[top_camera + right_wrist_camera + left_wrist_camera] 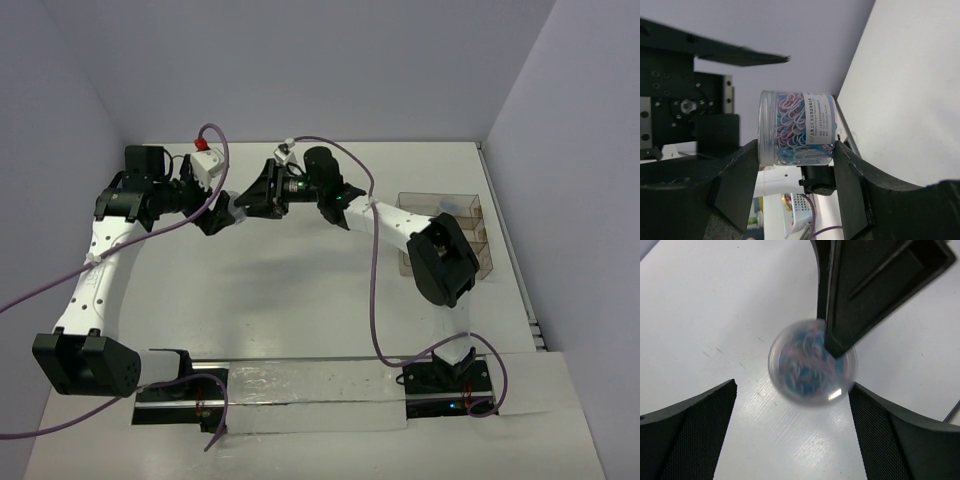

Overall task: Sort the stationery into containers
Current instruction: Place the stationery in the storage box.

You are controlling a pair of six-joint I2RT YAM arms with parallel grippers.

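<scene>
Currently my right claw [796, 150] is clenched on a small clear jar [797, 127] of blue and pink paper clips. One finger presses the lid end and the other the base, so the jar's long axis runs straight across from finger to finger. Facing it, my left claw [792, 390] is released, both pads standing wide and clear of the jar, which shows blurred between them with a right finger [840, 315] laid over its round face. From above, the two claws meet nose to nose over the far left of the white table [300, 300]. The smoky divided tray [482, 240] lies well behind the right claw, back along its own arm beside the elbow, near the right-hand wall. I judge the right arm carries the jar there. Open table lies between, but the left claw sits just ahead and the tray hugs the table's edge, so backing straight out looks safest.
</scene>
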